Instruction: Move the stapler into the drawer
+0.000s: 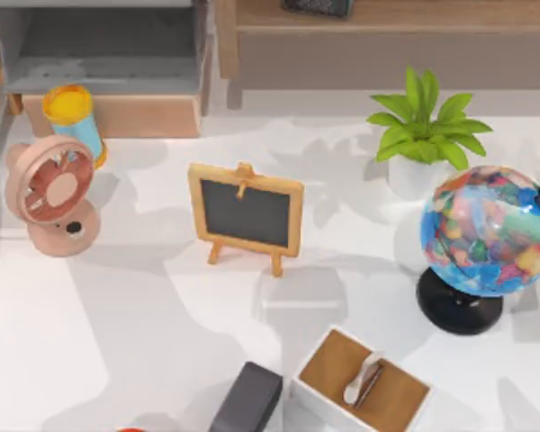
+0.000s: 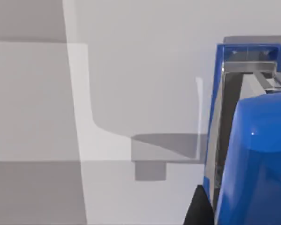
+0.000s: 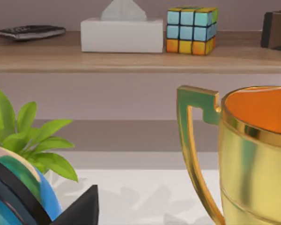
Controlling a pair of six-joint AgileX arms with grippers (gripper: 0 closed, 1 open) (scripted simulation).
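The top view looks down at a slant on the table [image 1: 162,315]. The left wrist view sits very close to the stapler [image 2: 253,154]. The right wrist view faces level toward the shelf [image 3: 131,58]; plant [image 1: 427,126] [image 3: 33,136] and globe [image 1: 488,231] [image 3: 18,187] appear in both.

My wrist view has the glossy blue stapler [image 2: 253,154] close up; the grey drawer [image 1: 108,54], tan-fronted, stands open at the worktop's far left.

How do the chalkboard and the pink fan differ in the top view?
The chalkboard is a flat rectangle, dark face in a tan wooden frame; the pink fan has a round caged head. The chalkboard stands on easel legs near the table's middle; the fan sits on a round base toward the left, next to the drawer. Both stand upright on the white table.
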